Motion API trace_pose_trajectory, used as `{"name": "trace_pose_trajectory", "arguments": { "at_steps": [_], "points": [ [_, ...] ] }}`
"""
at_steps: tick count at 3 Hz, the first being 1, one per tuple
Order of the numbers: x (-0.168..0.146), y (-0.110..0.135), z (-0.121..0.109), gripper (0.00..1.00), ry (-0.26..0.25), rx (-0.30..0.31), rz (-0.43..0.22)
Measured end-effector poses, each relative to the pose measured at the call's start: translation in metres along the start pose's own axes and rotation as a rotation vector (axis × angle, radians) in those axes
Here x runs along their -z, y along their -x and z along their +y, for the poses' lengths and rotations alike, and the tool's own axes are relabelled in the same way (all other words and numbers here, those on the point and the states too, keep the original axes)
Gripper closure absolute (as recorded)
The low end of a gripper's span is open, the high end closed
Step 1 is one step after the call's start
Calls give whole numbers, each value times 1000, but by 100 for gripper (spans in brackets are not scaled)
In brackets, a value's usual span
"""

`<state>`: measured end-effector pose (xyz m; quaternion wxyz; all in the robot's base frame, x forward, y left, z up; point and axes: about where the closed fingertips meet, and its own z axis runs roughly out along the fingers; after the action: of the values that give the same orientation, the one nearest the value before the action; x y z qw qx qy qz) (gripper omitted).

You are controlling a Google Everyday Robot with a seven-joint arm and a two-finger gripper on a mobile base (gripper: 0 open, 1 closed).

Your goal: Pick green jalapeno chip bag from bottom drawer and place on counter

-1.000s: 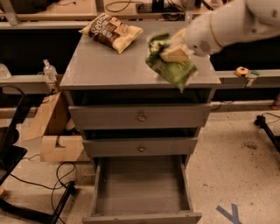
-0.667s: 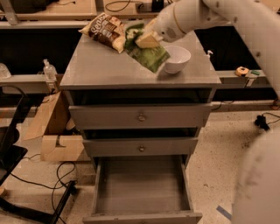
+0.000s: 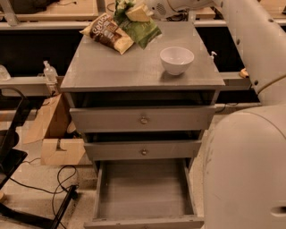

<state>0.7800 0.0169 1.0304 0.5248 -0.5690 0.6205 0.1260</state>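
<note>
My gripper (image 3: 134, 12) is at the far back of the counter (image 3: 134, 67), shut on the green jalapeno chip bag (image 3: 142, 30). The bag hangs from the fingers and its lower end lies low over the counter's back edge, beside the brown-and-yellow chip bag (image 3: 107, 33). I cannot tell whether it touches the surface. The bottom drawer (image 3: 144, 192) is pulled open below and its flat grey interior is bare. My arm reaches in from the upper right.
A white bowl (image 3: 177, 59) stands on the counter's right half. The two upper drawers with round knobs (image 3: 144, 120) are shut. A cardboard box (image 3: 56, 134) and cables lie on the floor at left. My robot body (image 3: 250, 170) fills the right side.
The gripper has carried the green bag from the counter's front right, over the bowl, to the far back left beside the brown bag. The bowl now shows.
</note>
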Motion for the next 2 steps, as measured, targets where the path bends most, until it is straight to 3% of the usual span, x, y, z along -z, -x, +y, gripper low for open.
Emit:
{"name": "trace_pose_trajectory", "arguments": {
  "at_steps": [1, 2],
  "points": [
    [-18, -12, 1, 100, 1, -14, 43],
    [-54, -26, -14, 100, -27, -30, 59]
  ]
}}
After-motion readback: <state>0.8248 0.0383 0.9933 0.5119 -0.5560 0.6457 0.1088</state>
